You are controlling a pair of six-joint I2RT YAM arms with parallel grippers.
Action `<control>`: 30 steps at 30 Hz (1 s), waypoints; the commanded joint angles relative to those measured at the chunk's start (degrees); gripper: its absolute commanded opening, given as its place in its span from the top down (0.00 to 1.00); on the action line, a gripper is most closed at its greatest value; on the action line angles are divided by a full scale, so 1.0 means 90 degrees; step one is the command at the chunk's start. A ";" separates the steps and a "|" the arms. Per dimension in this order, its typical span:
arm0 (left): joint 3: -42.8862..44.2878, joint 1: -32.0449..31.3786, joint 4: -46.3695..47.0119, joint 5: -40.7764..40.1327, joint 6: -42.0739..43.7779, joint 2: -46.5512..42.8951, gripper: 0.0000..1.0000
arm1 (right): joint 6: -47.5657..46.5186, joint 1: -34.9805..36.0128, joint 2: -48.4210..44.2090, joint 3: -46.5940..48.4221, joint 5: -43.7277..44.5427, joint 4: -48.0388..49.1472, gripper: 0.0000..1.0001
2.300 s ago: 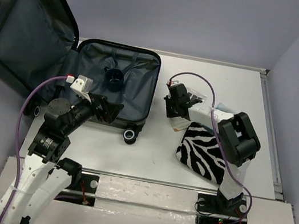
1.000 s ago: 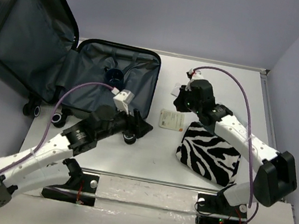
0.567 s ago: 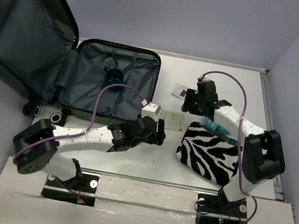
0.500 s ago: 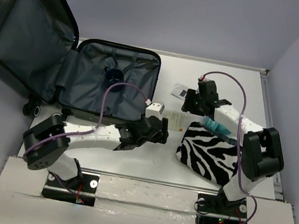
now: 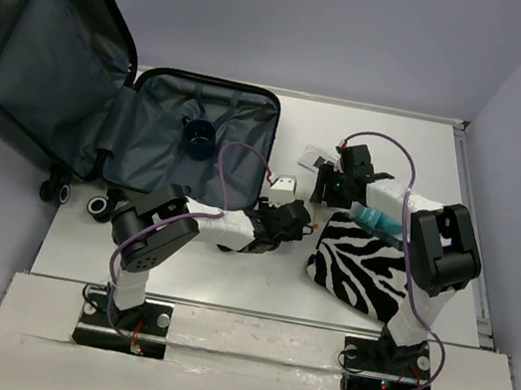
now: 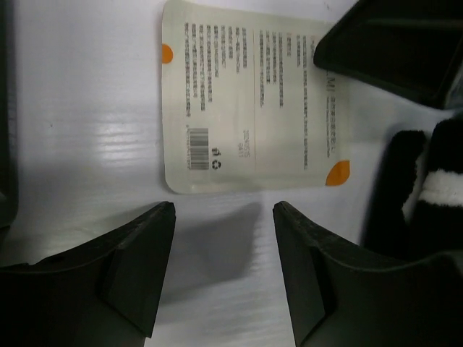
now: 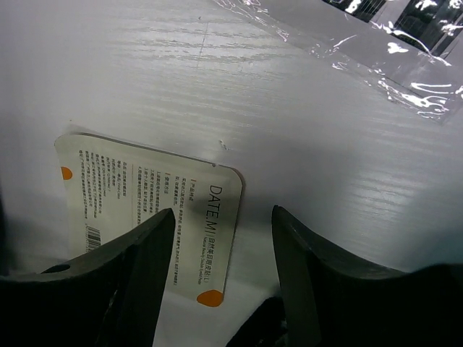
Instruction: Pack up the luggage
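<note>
while both pairs of jaws stand wide and hold nothing, a flat cream sachet (image 6: 253, 101) lies on the white table (image 6: 87, 144) between them. it sits just ahead of the left jaws' tips, and its printed edge reaches in between the right jaws, though i cannot tell whether either pair touches it. just beside the left jaws sits the zebra pouch (image 5: 364, 264), with a teal item (image 5: 373, 219) on it near the right jaws and a clear packet (image 7: 362, 43) just beyond them. the luggage (image 5: 148, 145) lies open right beside the left jaws, with only a dark round thing (image 5: 197, 135) inside. i judge the packing barely begun: sachet, packet and pouch all lie outside, and the lid is not yet shut.
</note>
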 commanded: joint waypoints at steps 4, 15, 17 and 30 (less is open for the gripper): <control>0.0132 0.0111 0.0046 -0.0941 -0.0606 0.0207 0.31 | -0.0266 0.0011 0.0102 0.0277 -0.0174 0.0138 0.36; -0.0005 0.0199 -0.0149 -0.1428 -0.0967 0.0373 0.33 | -0.0266 0.0011 0.0337 0.0394 -0.0340 0.0226 0.36; -0.0063 0.0199 -0.0149 -0.1497 -0.0997 0.0344 0.34 | -0.0266 0.0011 0.0346 0.0414 -0.0369 0.0246 0.36; -0.0064 0.0433 -0.0217 -0.1624 -0.1115 0.0490 0.36 | -0.0090 -0.0057 0.0678 0.0648 -0.0389 0.0090 0.36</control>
